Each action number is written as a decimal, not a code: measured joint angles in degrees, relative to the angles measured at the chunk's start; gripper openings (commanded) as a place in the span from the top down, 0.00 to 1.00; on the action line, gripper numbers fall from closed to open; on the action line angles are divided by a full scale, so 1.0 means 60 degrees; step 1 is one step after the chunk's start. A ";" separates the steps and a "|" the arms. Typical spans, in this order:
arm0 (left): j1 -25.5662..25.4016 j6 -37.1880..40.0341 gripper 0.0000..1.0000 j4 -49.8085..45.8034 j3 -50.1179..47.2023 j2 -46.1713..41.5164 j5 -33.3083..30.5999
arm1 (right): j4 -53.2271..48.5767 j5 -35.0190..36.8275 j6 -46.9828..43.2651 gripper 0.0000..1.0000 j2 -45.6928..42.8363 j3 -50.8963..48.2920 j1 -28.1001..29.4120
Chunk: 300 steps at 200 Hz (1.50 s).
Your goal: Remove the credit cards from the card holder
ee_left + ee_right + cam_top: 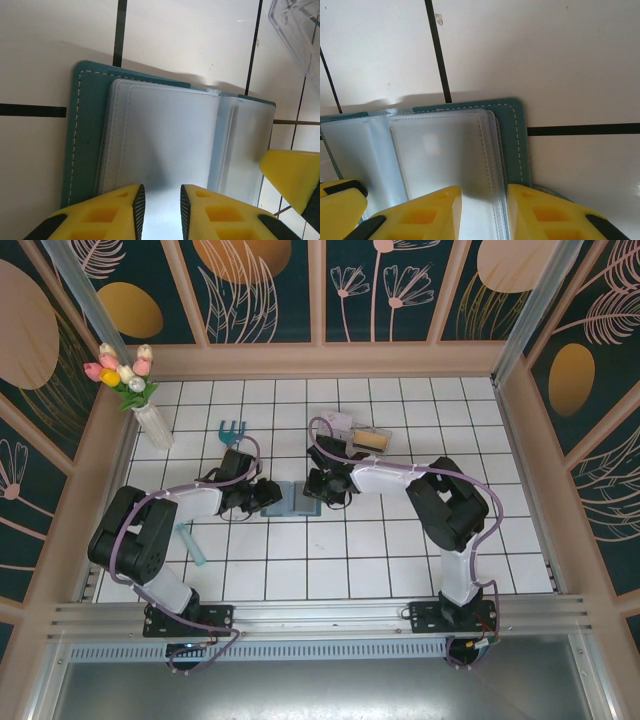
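Several tulips [124, 371] stand in a clear vase [155, 427] at the far left of the white tiled table [380, 560], and a small blue garden fork [232, 430] lies a little to its right.

Nearer the middle, the left gripper [161, 201] points down at the card holder [86, 142], which lies opened flat on the tiles. Its teal cover faces down and its pale blue-grey plastic sleeves [165, 135] face up. The jaws stand narrowly apart over the near edge of the left-hand sleeve. I cannot tell whether they pinch it or only rest above it.

On the holder's other half, the right gripper [484, 206] straddles the edge of a stack of sleeves with a similar small gap, and again I cannot tell whether it grasps them. The sleeves look cloudy, so it is unclear whether any credit cards sit inside.

Farther right and back, a clear plastic box [342, 422] holds a flat yellowish-brown piece [372, 440].
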 measured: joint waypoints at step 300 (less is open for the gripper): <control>0.0000 0.0007 0.71 0.0000 0.0000 0.0004 -0.0011 | 0.0718 -0.0914 -0.0248 0.74 -0.0226 -0.0605 -0.0229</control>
